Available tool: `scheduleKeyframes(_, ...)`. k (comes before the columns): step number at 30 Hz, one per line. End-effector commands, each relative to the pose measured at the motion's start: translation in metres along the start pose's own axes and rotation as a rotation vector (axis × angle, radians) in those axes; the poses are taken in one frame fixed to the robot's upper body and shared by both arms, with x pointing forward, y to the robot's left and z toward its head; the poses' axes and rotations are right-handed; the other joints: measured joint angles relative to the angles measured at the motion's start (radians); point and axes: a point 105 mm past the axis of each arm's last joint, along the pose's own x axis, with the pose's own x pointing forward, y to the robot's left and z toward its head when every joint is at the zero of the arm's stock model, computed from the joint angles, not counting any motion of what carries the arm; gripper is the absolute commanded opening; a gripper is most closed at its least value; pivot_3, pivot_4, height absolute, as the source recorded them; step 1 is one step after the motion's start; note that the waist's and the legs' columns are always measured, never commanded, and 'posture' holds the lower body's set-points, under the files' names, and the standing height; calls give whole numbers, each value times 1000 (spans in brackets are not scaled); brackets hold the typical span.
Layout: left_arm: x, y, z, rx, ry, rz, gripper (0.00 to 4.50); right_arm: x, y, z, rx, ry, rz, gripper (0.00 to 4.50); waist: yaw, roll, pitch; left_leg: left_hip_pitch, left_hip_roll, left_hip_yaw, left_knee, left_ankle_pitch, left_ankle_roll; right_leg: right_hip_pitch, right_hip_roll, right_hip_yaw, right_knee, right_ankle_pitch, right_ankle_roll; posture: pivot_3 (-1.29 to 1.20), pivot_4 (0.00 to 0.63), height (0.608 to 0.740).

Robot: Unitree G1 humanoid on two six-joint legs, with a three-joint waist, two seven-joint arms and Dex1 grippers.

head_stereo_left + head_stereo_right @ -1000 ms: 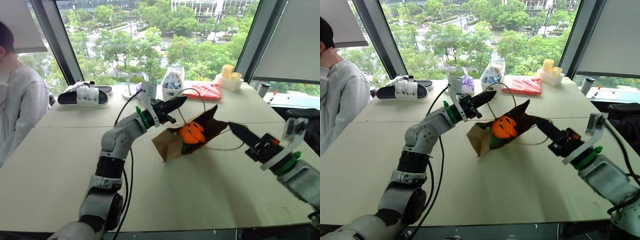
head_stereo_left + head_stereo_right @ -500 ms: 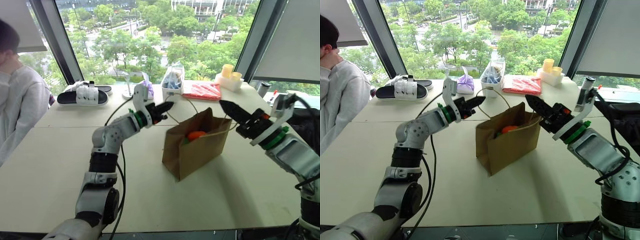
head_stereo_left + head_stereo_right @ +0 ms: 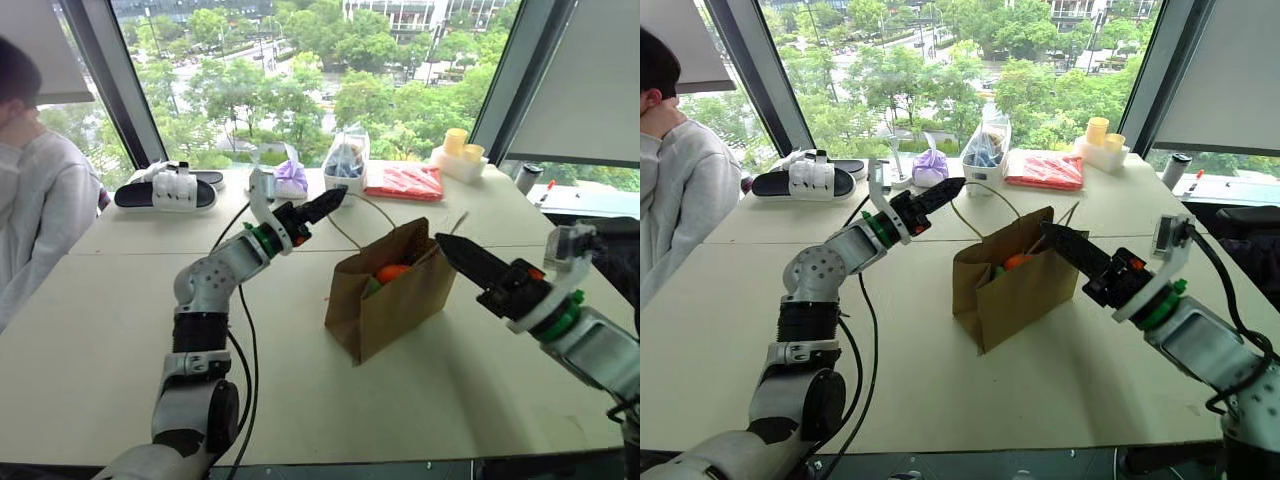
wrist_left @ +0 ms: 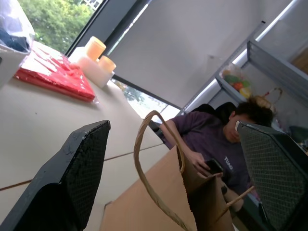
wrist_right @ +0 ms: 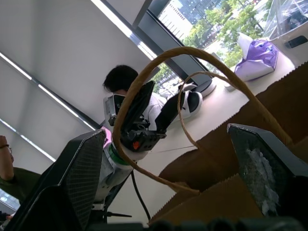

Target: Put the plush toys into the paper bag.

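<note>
On table: paper bag [image 3: 388,298] upright, mouth skyward

The paper bag [image 3: 392,298] hides most of the plush toys: only the top of the orange one [image 3: 392,271] and a small green strip [image 3: 372,284] at its 9 o'clock show above the rim. The faces and marks cannot be seen. At 9 o'clock of the worktop [image 3: 100,330], the person [image 3: 35,215] is cut off by the picture's edge.
</note>
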Motion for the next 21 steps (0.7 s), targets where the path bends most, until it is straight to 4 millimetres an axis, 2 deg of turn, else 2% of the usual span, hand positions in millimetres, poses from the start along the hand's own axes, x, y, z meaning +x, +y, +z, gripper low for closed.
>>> scheduleKeyframes(1, -28, -11, 11, 19, -8, -82, 4423, -14, 10, -9, -30, 39, 24, 4479, -3, 0, 0, 0, 0, 0, 0, 0, 0, 0, 0, 0, 0, 0, 0, 0, 150, 740)
scheduleKeyframes(4, -59, -2, 3, 72, 65, -48, 4423, -22, -10, -34, -54, 134, -88, 4479, -6, 0, 0, 1, 0, 0, 0, 0, 0, 0, 0, 0, 1, 0, 0, 0, 150, 740)
scheduleKeyframes(7, -83, 4, -20, 171, 210, -30, 4500, -21, -28, -51, -84, 191, -172, 3658, -12, 0, 0, 1, 1, 1, 0, 0, 0, 0, 0, 1, 1, 0, -1, 0, 150, 740)
scheduleKeyframes(11, -91, 3, -41, 245, 306, -57, 4500, -14, -29, -66, -98, 246, -147, 1622, 6, 0, 0, 0, 0, 1, 1, 0, 0, 1, 0, 1, -1, -2, -4, 0, 150, 740)
scheduleKeyframes(14, -80, -6, -55, 361, 336, -122, 4500, 5, -32, -76, -111, 276, -121, 266, 7, 0, 0, 0, 0, 0, 1, 0, 0, 1, -2, 1, -1, -2, -5, 0, 150, 740)
scheduleKeyframes(15, -77, -9, -58, 388, 346, -152, 4500, 9, -33, -77, -113, 275, -120, 117, 7, -1, 0, 0, 0, 0, 1, 0, 0, 1, -2, 2, -2, -2, -5, 0, 150, 740)
scheduleKeyframes(21, -56, -21, -89, 484, 422, -301, 4500, 16, -35, -82, -114, 295, -102, 117, 6, 0, 0, -1, 0, -1, -1, 0, 0, 0, -3, 1, -2, -2, -5, 0, 150, 740)
